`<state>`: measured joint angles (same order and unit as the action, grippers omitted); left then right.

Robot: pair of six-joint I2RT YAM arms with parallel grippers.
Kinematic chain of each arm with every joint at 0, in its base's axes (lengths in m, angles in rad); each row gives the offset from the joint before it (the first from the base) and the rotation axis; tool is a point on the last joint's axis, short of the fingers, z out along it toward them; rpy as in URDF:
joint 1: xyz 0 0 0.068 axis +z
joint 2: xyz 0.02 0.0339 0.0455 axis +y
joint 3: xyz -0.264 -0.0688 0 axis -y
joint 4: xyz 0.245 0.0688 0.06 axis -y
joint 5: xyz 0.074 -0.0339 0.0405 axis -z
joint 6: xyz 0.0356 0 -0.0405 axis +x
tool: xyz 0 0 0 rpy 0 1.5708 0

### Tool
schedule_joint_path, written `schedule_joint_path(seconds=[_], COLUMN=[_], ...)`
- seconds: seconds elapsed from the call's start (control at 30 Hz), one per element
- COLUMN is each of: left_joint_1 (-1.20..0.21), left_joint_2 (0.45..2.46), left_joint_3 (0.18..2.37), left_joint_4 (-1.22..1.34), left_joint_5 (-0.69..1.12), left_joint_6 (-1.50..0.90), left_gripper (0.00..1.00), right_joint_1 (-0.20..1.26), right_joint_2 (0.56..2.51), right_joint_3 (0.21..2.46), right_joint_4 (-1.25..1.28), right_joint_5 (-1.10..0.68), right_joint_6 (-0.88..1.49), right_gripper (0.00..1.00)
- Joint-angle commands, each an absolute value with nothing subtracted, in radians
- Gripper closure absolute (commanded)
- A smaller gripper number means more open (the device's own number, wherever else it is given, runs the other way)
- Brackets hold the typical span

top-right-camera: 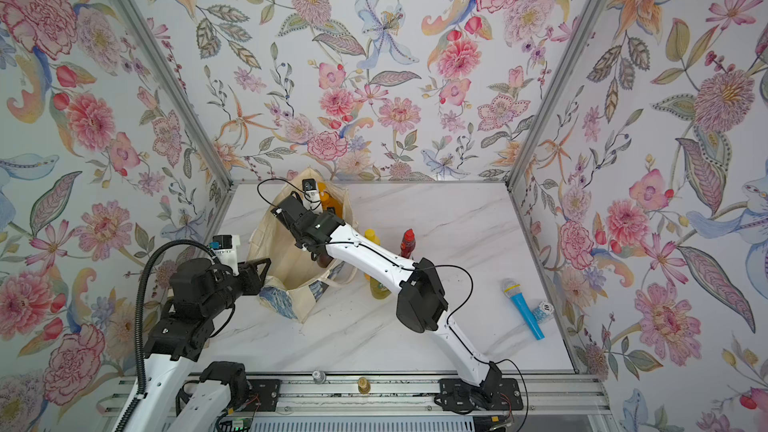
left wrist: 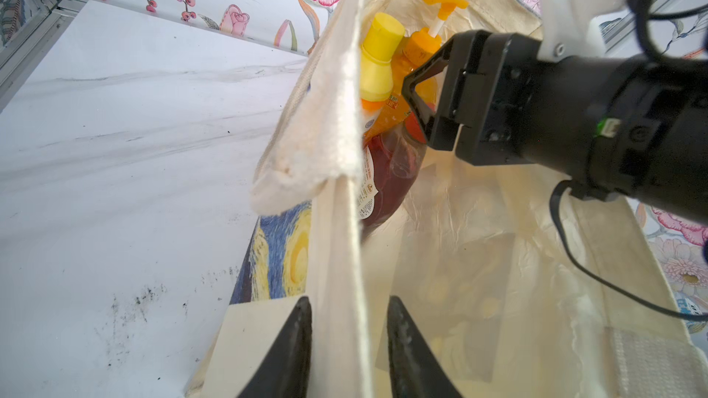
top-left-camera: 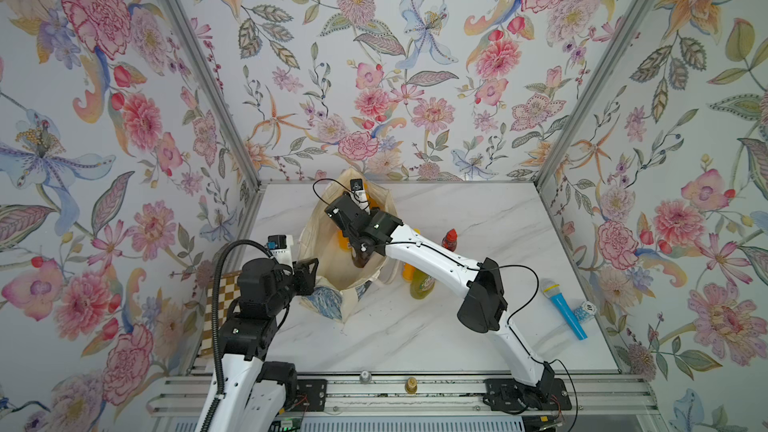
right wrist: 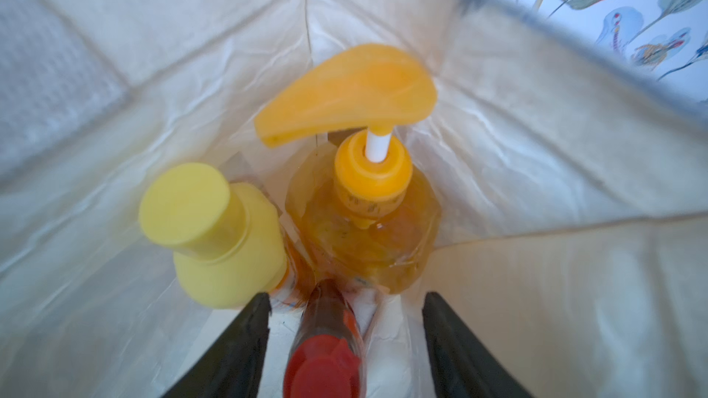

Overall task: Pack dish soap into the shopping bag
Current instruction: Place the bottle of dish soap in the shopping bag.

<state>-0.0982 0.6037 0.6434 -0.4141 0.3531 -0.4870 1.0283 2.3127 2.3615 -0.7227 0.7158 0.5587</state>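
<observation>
The cream shopping bag (top-left-camera: 322, 238) (top-right-camera: 270, 238) stands open at the back of the table. Inside it are the amber pump bottle (right wrist: 364, 231), an orange bottle with a yellow cap (right wrist: 214, 231) and a dark-red bottle with a red cap (right wrist: 325, 338). My right gripper (right wrist: 346, 296) is in the bag's mouth, open, its fingers either side of the dark-red bottle without touching it. My left gripper (left wrist: 349, 298) (top-left-camera: 309, 278) is open at the bag's near rim (left wrist: 337, 262), with the cloth between its fingers. Outside the bag stand a dark-red bottle (top-left-camera: 450, 240), a green bottle (top-left-camera: 422, 286) and an orange bottle (top-right-camera: 371, 238).
A blue toy microphone (top-left-camera: 565, 309) and a small white-and-blue object (top-left-camera: 587, 309) lie at the right of the marble table (top-left-camera: 415, 334). A chequered board (top-left-camera: 220, 305) leans at the left edge. The right arm (top-left-camera: 440, 255) reaches over the three outside bottles.
</observation>
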Motion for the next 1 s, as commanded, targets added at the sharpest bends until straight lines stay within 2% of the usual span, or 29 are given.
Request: schedule_joint_path(seconds=[0.0,0.33,0.47,0.7,0.97], left_joint_1=[-0.103,-0.103,-0.102,-0.101,-0.103], left_joint_2=[0.598,0.592,0.592,0.580,0.569], left_joint_3=[0.626,0.624,0.639,0.675,0.725], left_joint_4=[-0.409,-0.405,-0.397,-0.389,-0.414], left_joint_5=[0.351,0.348,0.341,0.302,0.230], left_joint_6=[-0.494,-0.495,-0.494,-0.486,-0.450], left_gripper=[0.65,0.62,0.53,0.30,0.15], right_joint_1=[1.038,1.055,1.069,1.091,1.115], right_joint_2=[2.272,2.233,2.196,2.106,1.971], right_joint_3=[2.373,2.409,2.414,2.386,2.264], right_joint_4=[-0.716,-0.716,-0.716,-0.712,-0.658], right_joint_5=[0.748,0.697,0.670,0.670,0.696], right_joint_6=[0.542,0.485,0.422,0.353,0.299], right_gripper=[0.31,0.24,0.21,0.16,0.13])
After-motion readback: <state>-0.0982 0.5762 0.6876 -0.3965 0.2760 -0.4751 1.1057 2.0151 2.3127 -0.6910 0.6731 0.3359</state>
